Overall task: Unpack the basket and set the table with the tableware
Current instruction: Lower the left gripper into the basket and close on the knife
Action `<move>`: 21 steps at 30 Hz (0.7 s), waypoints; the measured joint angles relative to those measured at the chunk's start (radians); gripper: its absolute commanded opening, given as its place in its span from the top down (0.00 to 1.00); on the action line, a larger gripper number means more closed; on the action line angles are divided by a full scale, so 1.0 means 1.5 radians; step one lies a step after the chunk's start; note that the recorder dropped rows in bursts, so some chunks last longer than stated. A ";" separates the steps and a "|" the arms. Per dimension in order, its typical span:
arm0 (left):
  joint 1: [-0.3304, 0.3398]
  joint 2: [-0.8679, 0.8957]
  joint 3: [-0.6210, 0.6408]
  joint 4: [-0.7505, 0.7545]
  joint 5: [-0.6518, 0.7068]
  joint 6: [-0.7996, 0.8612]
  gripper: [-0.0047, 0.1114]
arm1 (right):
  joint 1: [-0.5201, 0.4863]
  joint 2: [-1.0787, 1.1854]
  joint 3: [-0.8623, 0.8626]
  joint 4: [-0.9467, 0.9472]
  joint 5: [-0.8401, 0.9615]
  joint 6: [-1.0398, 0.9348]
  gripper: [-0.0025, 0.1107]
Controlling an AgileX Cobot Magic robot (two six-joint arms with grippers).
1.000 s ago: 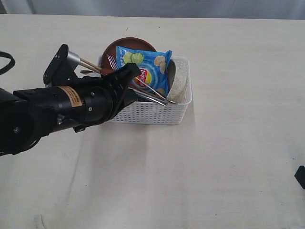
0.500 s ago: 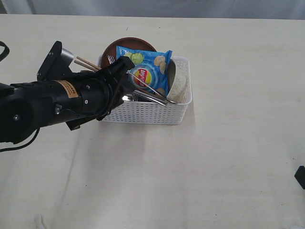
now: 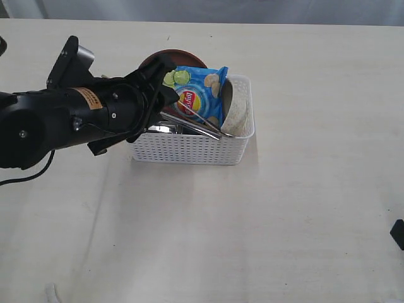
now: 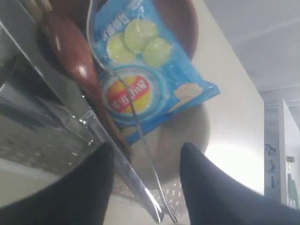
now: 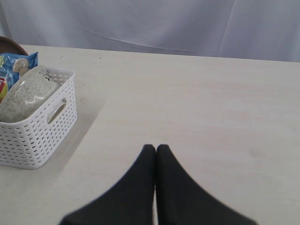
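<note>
Basket [image 3: 189,151] is parked mid-bench [image 3: 303,208], crammed with tableware. The left gripper [image 4: 146,154] is partly open above its left end, with nothing held. The right gripper [image 5: 156,150] is pinched shut and empty, well off to the side.

The fork [image 4: 140,140] and knife [image 4: 131,178] are thin, stiff, slick steel, so they're probably best pinched across the handle, clear of the crinkly chip bag [image 4: 154,79]. The bowl [image 3: 238,113], stood on edge at the right end, looks breakable, so a rim grab is suggested.

The dark spoon [image 4: 75,56] beside the fork is only seen from the left wrist view. The plate [image 3: 183,55] peeking out behind the bag is better placed from the exterior view.
</note>
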 measured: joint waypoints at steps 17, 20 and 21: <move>0.003 0.063 -0.021 -0.001 -0.023 0.000 0.59 | 0.000 0.000 0.000 0.000 0.000 0.000 0.98; 0.003 0.070 -0.022 -0.003 -0.023 0.000 0.59 | 0.000 0.000 0.000 0.000 0.000 0.000 0.98; 0.003 0.070 -0.022 -0.004 -0.020 0.000 0.59 | 0.000 0.000 0.000 0.000 0.000 0.000 0.98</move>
